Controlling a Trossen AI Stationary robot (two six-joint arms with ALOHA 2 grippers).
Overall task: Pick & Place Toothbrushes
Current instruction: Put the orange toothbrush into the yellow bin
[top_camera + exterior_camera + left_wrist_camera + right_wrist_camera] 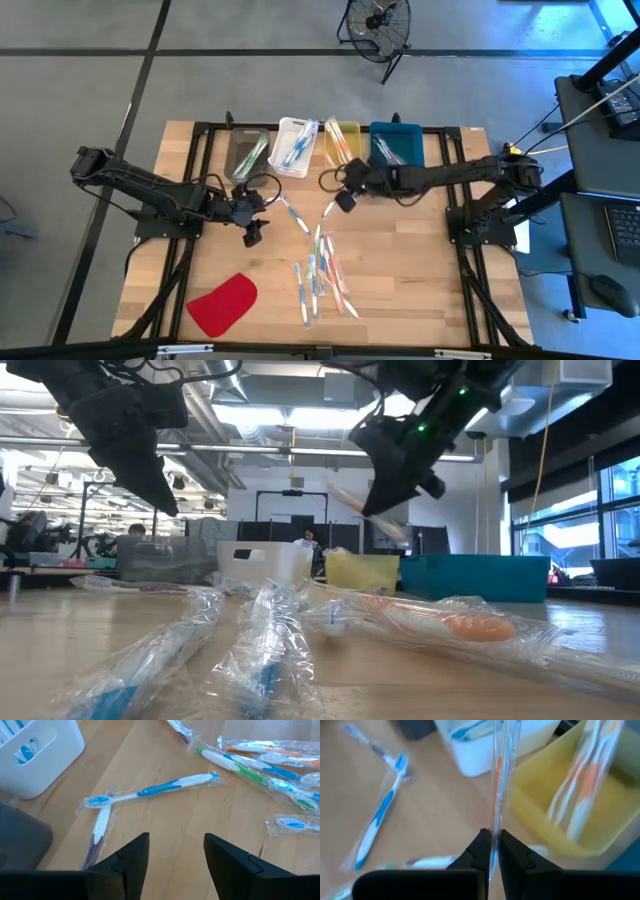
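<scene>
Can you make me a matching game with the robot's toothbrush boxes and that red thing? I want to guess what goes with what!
Things:
1. white bin
2. yellow bin
3. red piece
4. right gripper

Descriptions:
A. lies flat near the table's front left corner
B. pinches a wrapped orange toothbrush
C. holds brushes with blue parts
D. holds brushes with orange parts

Pairs: 1-C, 2-D, 3-A, 4-B
</scene>
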